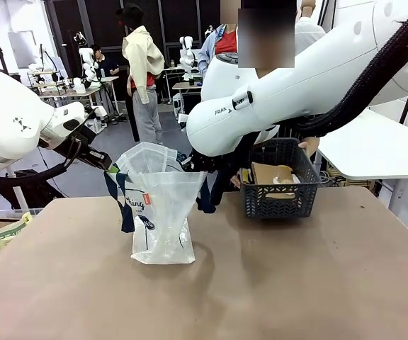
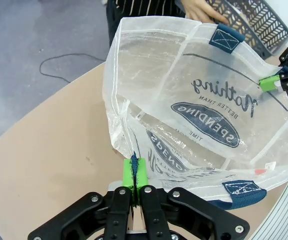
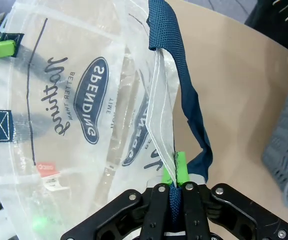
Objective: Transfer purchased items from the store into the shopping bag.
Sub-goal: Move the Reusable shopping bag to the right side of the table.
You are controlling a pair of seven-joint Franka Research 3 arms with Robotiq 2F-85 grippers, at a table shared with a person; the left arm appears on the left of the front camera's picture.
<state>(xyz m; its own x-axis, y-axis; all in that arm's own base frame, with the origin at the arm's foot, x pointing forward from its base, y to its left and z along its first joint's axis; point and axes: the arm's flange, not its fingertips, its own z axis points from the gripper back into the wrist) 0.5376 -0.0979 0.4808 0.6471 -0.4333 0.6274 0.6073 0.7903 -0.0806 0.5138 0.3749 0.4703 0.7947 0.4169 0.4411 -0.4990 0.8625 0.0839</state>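
The shopping bag [image 1: 163, 212] stands on the table, whitish and see-through, with navy straps and dark lettering. My left gripper [image 1: 112, 164] is shut on its left rim, the green pads [image 2: 135, 172] pinching the navy strap of the bag [image 2: 184, 100]. My right gripper [image 3: 175, 172] is shut on the opposite rim of the bag [image 3: 74, 100] beside a navy strap, so the mouth is stretched wide. The store, a dark grey lattice basket [image 1: 278, 198], sits behind and to the right, with purchased items [image 1: 273, 176] inside: a tan packet and a yellow edge. A person's hand [image 1: 309, 145] rests on its far rim.
The person stands at the far side behind the basket [image 2: 256, 20], a hand [image 2: 201, 10] near its corner. A green and white packet [image 1: 6, 230] lies off the table's left edge. A white tabletop [image 1: 374, 145] is at the right. Bare tabletop [image 1: 261, 283] stretches in front.
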